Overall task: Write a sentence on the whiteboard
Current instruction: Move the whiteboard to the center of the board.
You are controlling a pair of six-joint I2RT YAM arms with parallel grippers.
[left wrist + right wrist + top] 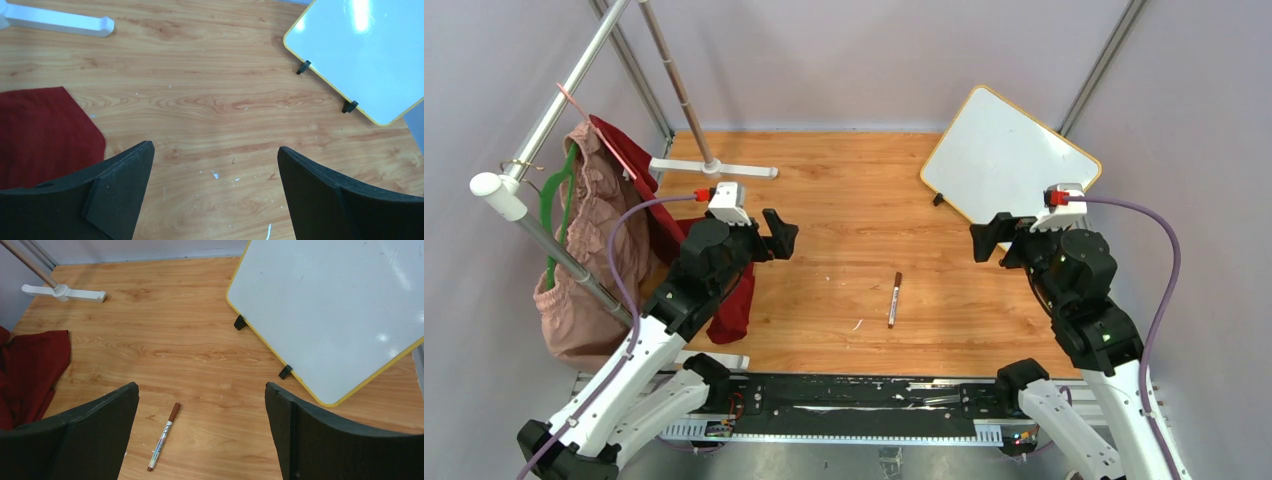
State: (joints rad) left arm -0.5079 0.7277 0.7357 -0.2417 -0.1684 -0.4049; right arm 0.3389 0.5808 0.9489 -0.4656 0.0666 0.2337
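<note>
Both arm bases sit at bottom of top view; L gripper (782,236) and R gripper (984,238) hover over the table (844,190), jaws spread wide, holding nothing. Whiteboard (1009,155) sits at far right corner, turned diagonal, can't tell if flat or propped. It's blank, no sentence yet. Marker (894,299) lies on the wood between the grippers, untouched. Task looks at its very start: grabbing marker and all the writing are left. Clothes rack (574,200) w/ garments at left shows fully only here. Left wrist view: fingers wide apart over bare wood, board edge w/ two black clip feet (349,106) upper right, red cloth (45,130) at left, no marker in sight. Right wrist view: fingers equally spread, marker low between them, brown end toward the board. Faint specks on board surface show here, not from top
</note>
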